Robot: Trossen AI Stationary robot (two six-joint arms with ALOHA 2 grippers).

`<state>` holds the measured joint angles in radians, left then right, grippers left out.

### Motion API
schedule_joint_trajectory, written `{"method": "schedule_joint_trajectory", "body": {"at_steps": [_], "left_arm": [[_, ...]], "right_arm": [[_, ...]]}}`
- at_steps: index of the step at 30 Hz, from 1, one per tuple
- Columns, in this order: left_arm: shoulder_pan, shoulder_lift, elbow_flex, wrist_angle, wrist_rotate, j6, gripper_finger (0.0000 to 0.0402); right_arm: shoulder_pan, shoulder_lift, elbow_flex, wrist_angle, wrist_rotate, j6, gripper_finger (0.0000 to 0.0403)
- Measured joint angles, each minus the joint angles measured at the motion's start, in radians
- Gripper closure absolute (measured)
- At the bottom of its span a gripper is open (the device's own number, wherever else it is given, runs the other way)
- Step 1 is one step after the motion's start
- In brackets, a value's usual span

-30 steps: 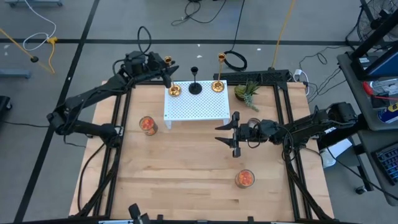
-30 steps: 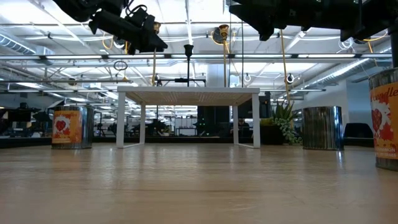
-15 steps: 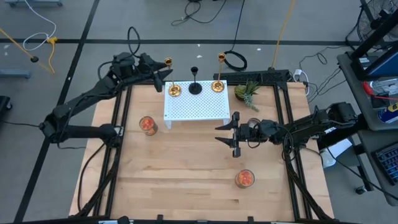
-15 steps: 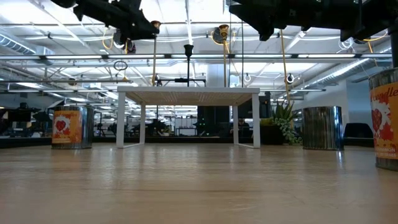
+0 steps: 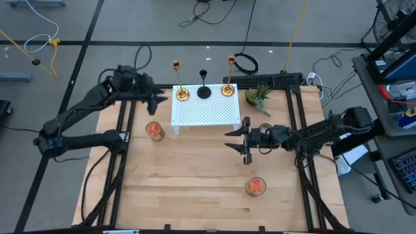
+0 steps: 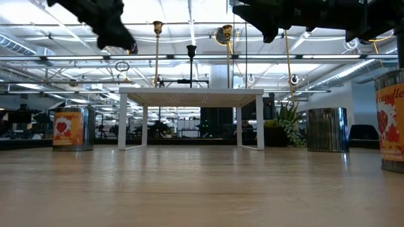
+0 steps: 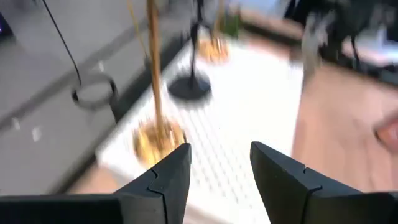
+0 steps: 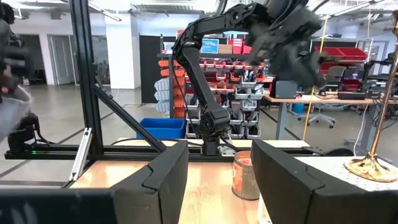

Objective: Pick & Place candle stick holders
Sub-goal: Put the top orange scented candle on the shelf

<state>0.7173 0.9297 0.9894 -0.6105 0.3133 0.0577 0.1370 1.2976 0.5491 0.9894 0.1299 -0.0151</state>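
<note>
Three candle stick holders stand in a row along the far edge of the small white perforated stand, which sits on the pale wooden counter: a shiny brass-gold candlestick with a thin stem and round flared base at the left end, a shorter black candlestick of the same shape in the middle, and a second brass-gold candlestick at the right end. All three are upright and apart from one another.

The left tool hangs just beside the stand's left end, clear of the left brass candlestick; its two dark fingers are spread apart with nothing between them. The right tool hovers over the counter just off the stand's right front corner, its fingers likewise parted and empty.

The step in hand looks like the left arm clearing off from a candlestick already set down. To do it well, the tool should move out sideways and slightly upward, away from the stem, with the fingers kept wide so neither catches the thin stem or the flared base. These holders are tall on narrow feet and would likely tip at a light knock, and the perforated top gives little grip. Two orange-labelled tins stand on the counter, and a small green potted plant stands beside the stand's right end; the retreat path should pass above the left tin.
</note>
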Motion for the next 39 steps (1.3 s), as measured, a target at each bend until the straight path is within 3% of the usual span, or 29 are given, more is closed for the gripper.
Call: {"method": "schedule_joint_trajectory", "body": {"at_steps": [9,21,29,39], "left_arm": [[-0.141,-0.028,-0.021,-0.43,-0.012,-0.078,0.0229],[-0.403,-0.027,-0.252,-0.388,-0.366,-0.453,0.0229],[-0.507,-0.027,-0.342,-0.23,-0.384,-0.514,0.0229],[-0.557,-0.027,-0.402,-0.202,-0.444,-0.577,0.0229]], "right_arm": [[0.0,0.0,0.0,0.0,0.0,-0.001,0.0229],[0.0,0.0,0.0,0.0,0.0,-0.008,0.0229],[0.0,0.0,0.0,0.0,0.0,-0.008,0.0229],[0.0,0.0,0.0,0.0,0.0,-0.008,0.0229]]}}
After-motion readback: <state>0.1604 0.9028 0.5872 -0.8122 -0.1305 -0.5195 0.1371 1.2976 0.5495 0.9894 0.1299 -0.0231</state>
